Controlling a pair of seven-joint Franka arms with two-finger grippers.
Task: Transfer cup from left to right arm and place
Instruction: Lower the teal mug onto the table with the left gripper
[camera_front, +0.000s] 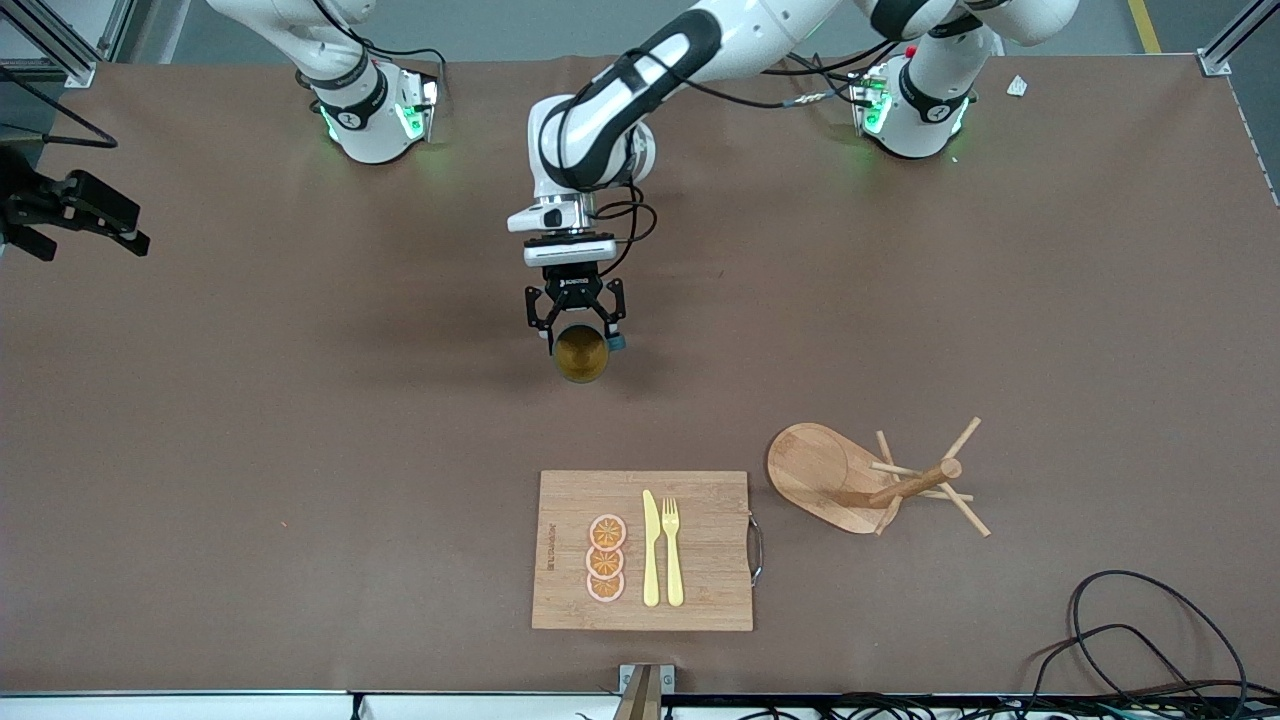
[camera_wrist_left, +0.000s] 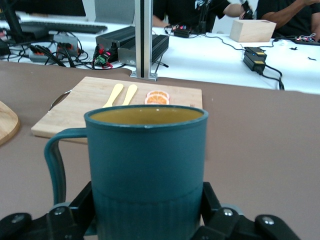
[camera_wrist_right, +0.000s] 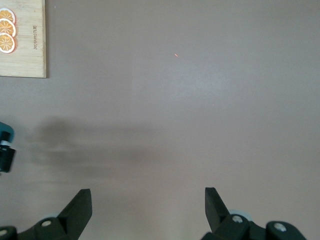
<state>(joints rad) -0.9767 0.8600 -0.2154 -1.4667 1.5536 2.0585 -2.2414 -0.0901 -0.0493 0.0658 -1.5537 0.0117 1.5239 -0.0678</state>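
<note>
The dark teal cup (camera_front: 581, 354) hangs over the middle of the table with its mustard-brown inside turned toward the front camera. My left gripper (camera_front: 582, 335) is shut on its ribbed lower part. In the left wrist view the cup (camera_wrist_left: 147, 150) fills the frame between the fingers (camera_wrist_left: 84, 202), and its loop handle (camera_wrist_left: 54, 160) sticks out to one side of the left gripper (camera_wrist_left: 148, 212). My right gripper (camera_wrist_right: 146, 192) is open and holds nothing, high over bare table at the right arm's end (camera_front: 80, 225).
A wooden cutting board (camera_front: 700, 590) lies nearer to the front camera than the cup, with three orange slices (camera_front: 606, 558), a yellow knife (camera_front: 650, 548) and a fork (camera_front: 672, 550) on it. Beside it, toward the left arm's end, stands a wooden mug rack (camera_front: 880, 480). Cables (camera_front: 1150, 640) lie at the near corner.
</note>
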